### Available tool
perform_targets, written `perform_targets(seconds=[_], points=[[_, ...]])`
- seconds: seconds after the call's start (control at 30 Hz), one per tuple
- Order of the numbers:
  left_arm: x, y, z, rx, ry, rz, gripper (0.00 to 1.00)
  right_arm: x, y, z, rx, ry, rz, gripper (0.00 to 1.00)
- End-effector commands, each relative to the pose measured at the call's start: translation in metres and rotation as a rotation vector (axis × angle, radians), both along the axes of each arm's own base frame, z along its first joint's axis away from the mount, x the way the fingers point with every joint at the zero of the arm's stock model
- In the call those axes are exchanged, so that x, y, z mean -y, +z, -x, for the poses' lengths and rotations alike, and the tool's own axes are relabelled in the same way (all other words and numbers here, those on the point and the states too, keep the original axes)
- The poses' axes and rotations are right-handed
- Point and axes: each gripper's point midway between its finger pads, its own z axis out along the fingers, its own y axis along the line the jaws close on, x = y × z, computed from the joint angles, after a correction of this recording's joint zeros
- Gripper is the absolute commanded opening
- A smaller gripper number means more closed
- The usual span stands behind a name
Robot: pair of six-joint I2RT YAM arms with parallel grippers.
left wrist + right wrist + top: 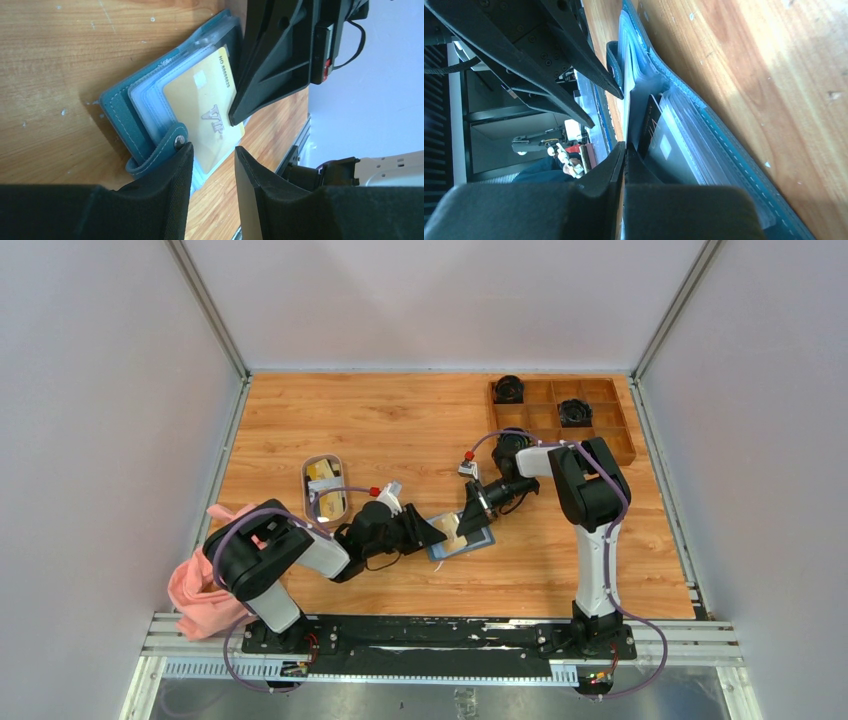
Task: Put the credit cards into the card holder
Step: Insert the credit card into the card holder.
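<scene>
Left gripper [212, 150]: jaws parted, empty.
Yellow card [200, 105]: just ahead of its tips, lying on the open card holder [125, 107].
Right gripper [270, 75]: clenched, its tip at the card's far edge.
Risk: an off-line push likely skews the card or slides the holder.

The black two-finger left hand [212, 148] is held partly open and low; the black right hand [624, 147] is pressed shut, facing it.
</scene>
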Motion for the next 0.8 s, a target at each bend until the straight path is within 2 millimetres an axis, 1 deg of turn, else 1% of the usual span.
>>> perform_targets(seconds=[0.0, 0.13, 0.4, 0.6, 0.77], points=[[-0.003, -0.006, -0.002, -0.006, 0.012, -0.002, 0.39, 0.001, 0.009, -0.005, -0.018, -0.014, -0.036, 0.0], [-0.008, -0.015, 0.0, -0.026, 0.022, -0.048, 0.39, 0.0, 0.009, -0.005, -0.023, -0.014, -0.04, 0.0], [-0.009, -0.026, 0.0, -0.054, 0.021, -0.075, 0.39, 0.0, 0.009, -0.005, -0.025, -0.014, -0.045, 0.0], [-0.003, -0.025, -0.001, -0.056, 0.005, -0.068, 0.39, -0.001, 0.008, -0.003, -0.038, -0.014, -0.047, 0.0], [0.003, -0.019, -0.003, -0.048, -0.008, -0.041, 0.4, -0.001, 0.006, -0.001, -0.048, -0.01, -0.043, 0.0]])
